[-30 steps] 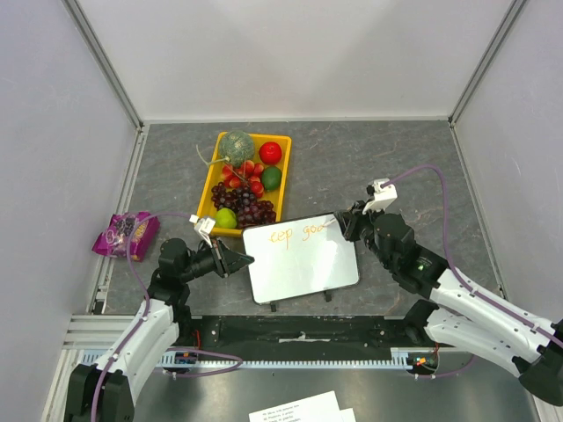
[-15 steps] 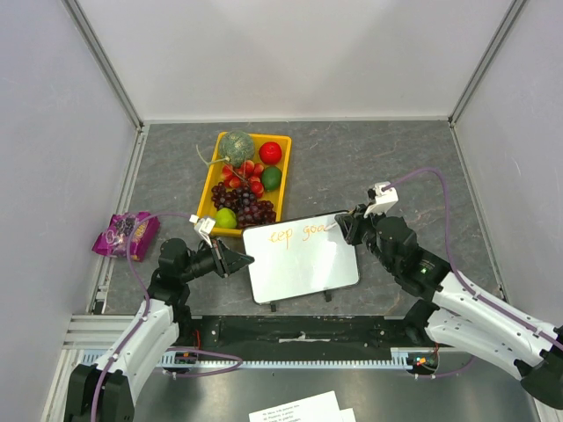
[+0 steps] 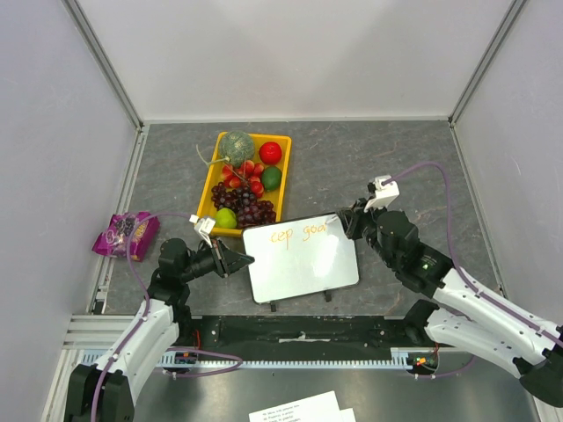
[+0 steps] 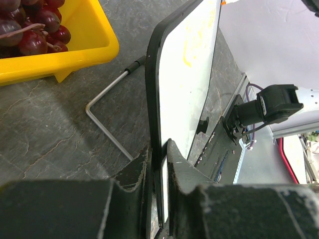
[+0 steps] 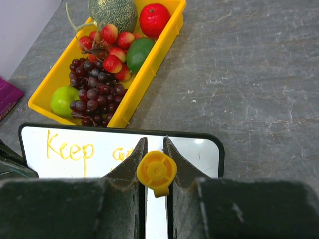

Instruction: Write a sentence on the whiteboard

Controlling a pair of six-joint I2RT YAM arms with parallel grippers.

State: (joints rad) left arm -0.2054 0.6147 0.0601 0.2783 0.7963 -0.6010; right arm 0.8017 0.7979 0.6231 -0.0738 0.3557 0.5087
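Note:
The whiteboard [image 3: 303, 264] stands tilted on the grey table, in front of the yellow tray. My left gripper [image 3: 244, 260] is shut on its left edge; in the left wrist view the dark frame [image 4: 152, 84] runs between the fingers of that gripper [image 4: 158, 145]. My right gripper [image 3: 344, 223] is at the board's top right corner, shut on an orange marker whose yellow end cap [image 5: 156, 171] faces the right wrist camera. The sentence [image 3: 297, 233] is orange handwriting along the top of the board; "Keep" [image 5: 69, 150] reads clearly, and a second word starts behind the right fingers.
A yellow tray [image 3: 208, 189] of plastic fruit, with grapes, melon, tomato and limes, stands just behind the board. A purple packet [image 3: 126, 234] lies at the far left. The board's wire stand [image 4: 102, 124] rests on the table behind it. Printed paper sheets [image 3: 299, 409] lie below the arm bases.
My right gripper has risen slightly, and the second word has gained a stroke. The left gripper and the board have not moved.

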